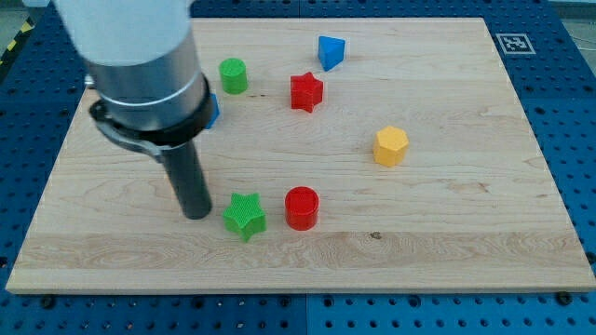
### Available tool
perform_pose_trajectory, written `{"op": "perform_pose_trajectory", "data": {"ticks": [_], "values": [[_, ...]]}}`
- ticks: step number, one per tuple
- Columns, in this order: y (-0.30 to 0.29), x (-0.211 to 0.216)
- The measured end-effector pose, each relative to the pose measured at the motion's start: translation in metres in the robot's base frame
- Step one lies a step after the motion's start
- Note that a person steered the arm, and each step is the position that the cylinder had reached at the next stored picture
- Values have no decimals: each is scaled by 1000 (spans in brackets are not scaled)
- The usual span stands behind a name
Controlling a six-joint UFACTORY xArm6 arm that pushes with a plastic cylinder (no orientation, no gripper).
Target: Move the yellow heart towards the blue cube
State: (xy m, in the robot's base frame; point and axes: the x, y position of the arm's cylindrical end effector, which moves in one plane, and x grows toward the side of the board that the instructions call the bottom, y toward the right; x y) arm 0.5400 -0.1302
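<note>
My tip [196, 214] rests on the wooden board [466, 233] at the near left, just beside the green star [245, 216], which lies to its right; whether the two touch I cannot tell; the arm carries no fingers at all, only this bare rod, so nothing is gripped. Behind the arm's grey body a sliver of blue shows at its right edge, the blue cube [214, 110], mostly hidden; just to its right, at the far side, stands the green cylinder [234, 75]. Further right a red cylinder [302, 207] sits near, close beside the green star; a red star [305, 91] lies far, with a blue triangular block [330, 51] beyond it to the right. No block here reads clearly as a heart; the only yellow piece in view is the yellow block [391, 146], right of centre, well apart from my tip, looking more hexagonal than heart-shaped from this angle; I take it to be a hexagon, not the task's heart, which is probably hidden behind the arm.

To do the step well, I judge the tip should stay close to where it is now, where the hidden heart probably lies; then push the heart far, towards the blue cube; keep the contact centred so the block does not spin off.
</note>
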Motion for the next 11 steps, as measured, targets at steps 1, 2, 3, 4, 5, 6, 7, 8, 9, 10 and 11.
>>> {"op": "perform_pose_trajectory", "data": {"ticks": [1,2,3,4,5,6,7,8,9,10,11], "values": [[-38,1],[-71,3],[-71,3],[-54,3],[-34,3],[-19,0],[-15,-13],[-15,-29],[-15,-48],[-18,-54],[-37,-54]]}}
